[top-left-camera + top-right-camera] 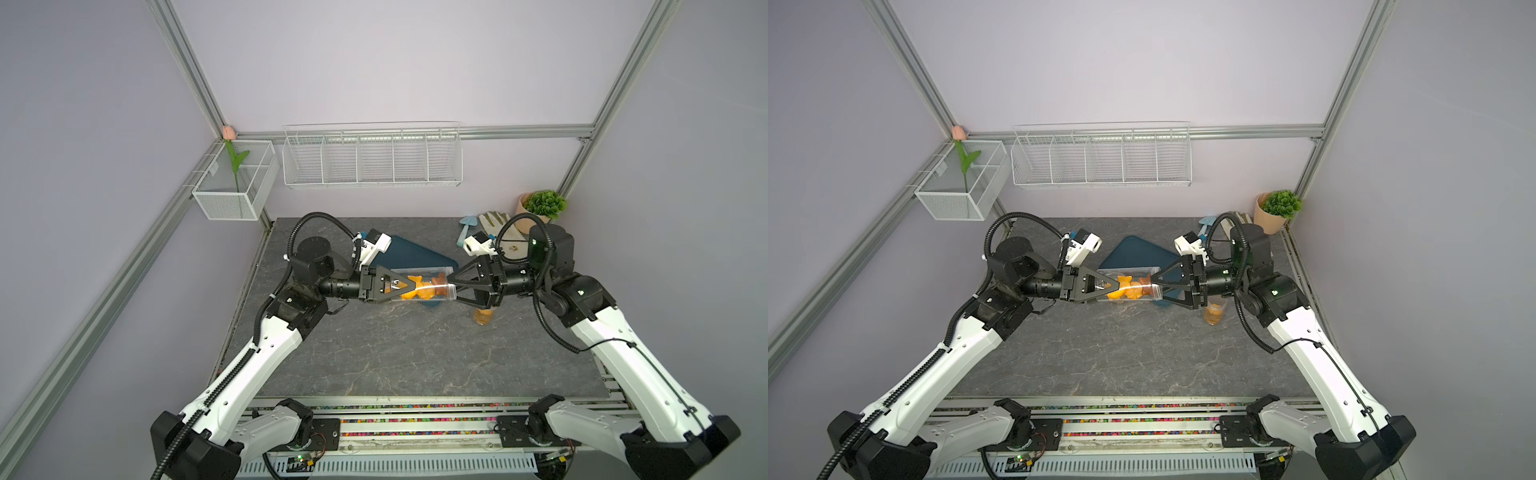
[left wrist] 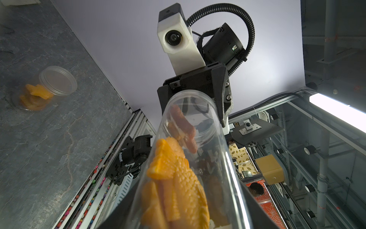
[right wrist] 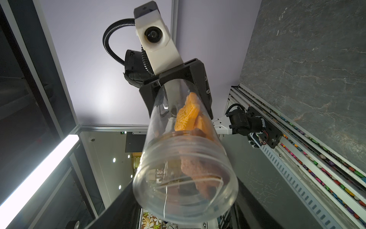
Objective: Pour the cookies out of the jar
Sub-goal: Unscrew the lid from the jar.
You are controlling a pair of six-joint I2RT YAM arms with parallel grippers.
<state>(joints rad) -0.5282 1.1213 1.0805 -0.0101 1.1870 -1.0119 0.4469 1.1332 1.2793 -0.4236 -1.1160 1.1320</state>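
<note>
The jar of cookies is held level above the table, its base clamped by the left fingers. Its seemingly capped end is straddled by the right fingers; contact cannot be told. That end should be gripped squarely before twisting.

Soft, even light and bowed edges in both top views; glaring light bar in wrist views.
</note>
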